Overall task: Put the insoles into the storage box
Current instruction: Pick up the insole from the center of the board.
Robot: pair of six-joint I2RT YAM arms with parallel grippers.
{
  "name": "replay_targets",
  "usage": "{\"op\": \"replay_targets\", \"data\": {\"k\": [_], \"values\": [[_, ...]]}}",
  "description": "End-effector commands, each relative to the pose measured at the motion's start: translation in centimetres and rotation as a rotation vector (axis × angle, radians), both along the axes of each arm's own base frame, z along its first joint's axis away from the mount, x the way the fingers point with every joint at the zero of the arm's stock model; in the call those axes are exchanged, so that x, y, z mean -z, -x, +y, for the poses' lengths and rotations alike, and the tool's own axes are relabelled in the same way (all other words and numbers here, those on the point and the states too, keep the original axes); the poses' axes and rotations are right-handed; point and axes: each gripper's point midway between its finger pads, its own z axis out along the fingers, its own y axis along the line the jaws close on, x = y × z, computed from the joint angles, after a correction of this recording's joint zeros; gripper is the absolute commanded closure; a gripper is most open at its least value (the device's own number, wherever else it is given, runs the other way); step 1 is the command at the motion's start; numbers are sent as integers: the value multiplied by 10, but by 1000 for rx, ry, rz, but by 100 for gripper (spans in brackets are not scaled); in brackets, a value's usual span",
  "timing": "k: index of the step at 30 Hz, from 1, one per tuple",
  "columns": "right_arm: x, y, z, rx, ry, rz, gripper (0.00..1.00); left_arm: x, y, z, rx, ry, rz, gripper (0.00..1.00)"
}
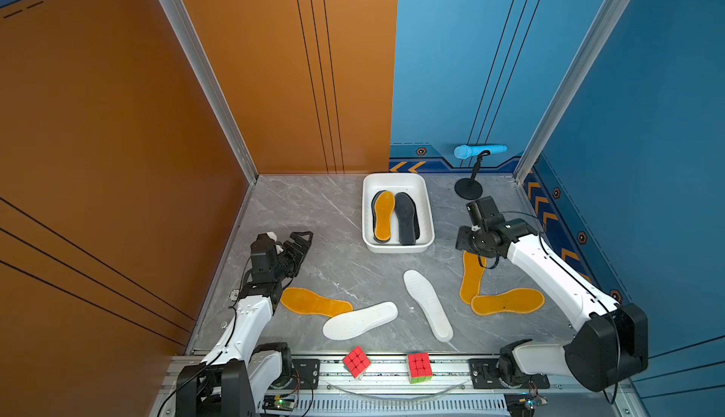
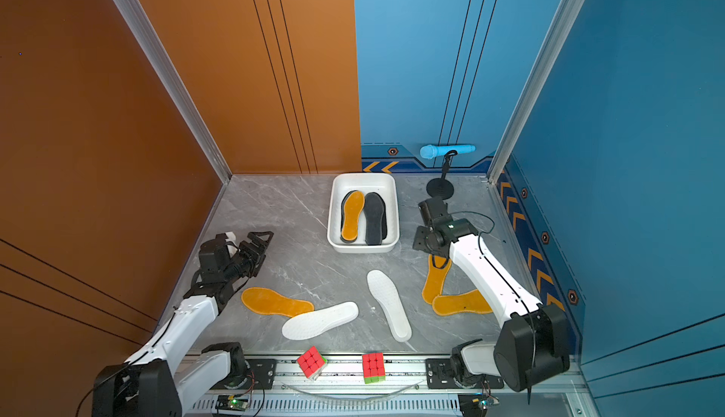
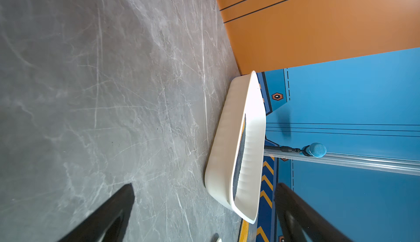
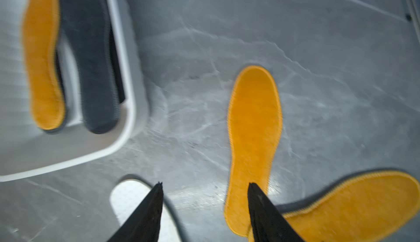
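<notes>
Storage box (image 1: 367,215) at back of counter (image 1: 314,215) holds an orange insole (image 1: 383,215) atop a dark one, with a dark grey insole (image 1: 405,219) beside it. Loose on the counter: three fuzzy orange insoles (image 1: 314,302) (image 1: 472,276) (image 1: 508,301) and two textured white insoles (image 1: 359,320) (image 1: 427,304). Left gripper (image 1: 304,237) is spread wide and empty. Right gripper (image 4: 204,183) is apart and empty, over an orange one.

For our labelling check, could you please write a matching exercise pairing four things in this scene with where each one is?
1 grey insole
2 white insoles
3 cubes
4 microphone

a on the front rail
b in the box
c on a stand at the back
d loose on the table

Pairs: 1-b, 2-d, 3-a, 4-c
</notes>
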Motion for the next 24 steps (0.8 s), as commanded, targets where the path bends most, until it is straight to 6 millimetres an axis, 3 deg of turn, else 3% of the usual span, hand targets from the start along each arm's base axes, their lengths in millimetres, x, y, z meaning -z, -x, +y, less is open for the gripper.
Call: {"op": "replay_targets", "data": {"k": [1, 6, 9, 24], "values": [[32, 44, -32, 113, 18, 131, 39, -13, -1, -7, 31, 9, -21, 2], [62, 68, -55, 169, 26, 225, 38, -10, -3, -11, 40, 6, -11, 2], [76, 71, -55, 161, 2, 267, 37, -8, -3, -13, 41, 2, -4, 2], [115, 39, -28, 110, -78, 305, 43, -7, -3, -14, 36, -5, 0, 2]]}}
